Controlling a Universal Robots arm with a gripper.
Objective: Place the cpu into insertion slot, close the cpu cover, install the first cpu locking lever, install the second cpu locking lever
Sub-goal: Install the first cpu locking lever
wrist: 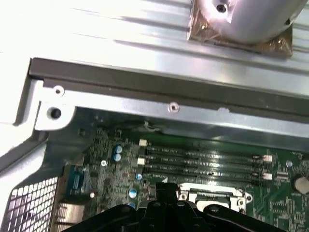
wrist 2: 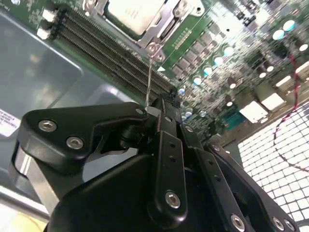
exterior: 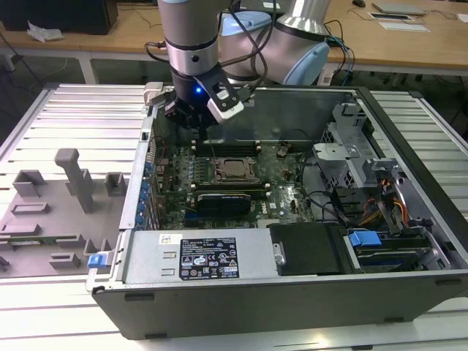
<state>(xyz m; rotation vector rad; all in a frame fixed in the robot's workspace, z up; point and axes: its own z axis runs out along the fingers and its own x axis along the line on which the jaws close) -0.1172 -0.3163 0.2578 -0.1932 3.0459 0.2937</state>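
The cpu (wrist 2: 126,13) lies flat in the insertion slot (exterior: 219,178) on the green motherboard, its silvery top showing. The cpu cover (wrist 2: 163,25) lies down over it as a metal frame around its edge. A thin wire locking lever (wrist 2: 148,77) runs from the socket's corner to my gripper (wrist 2: 157,106), whose black fingers are shut on the wire's end. In the exterior view the gripper (exterior: 196,126) hangs inside the open computer case, just behind and to the exterior view's left of the cpu (exterior: 234,170). In the first wrist view the gripper (wrist: 164,198) sits beside the socket (wrist: 212,195).
Long black memory slots (wrist: 207,162) run beside the socket, close to the fingers. The case's metal wall (wrist: 145,79) stands behind them. A black graphics card (exterior: 223,199), the power supply (exterior: 197,256) and a drive cage (exterior: 351,153) surround the board. A grey fixture tray (exterior: 58,197) lies outside the case.
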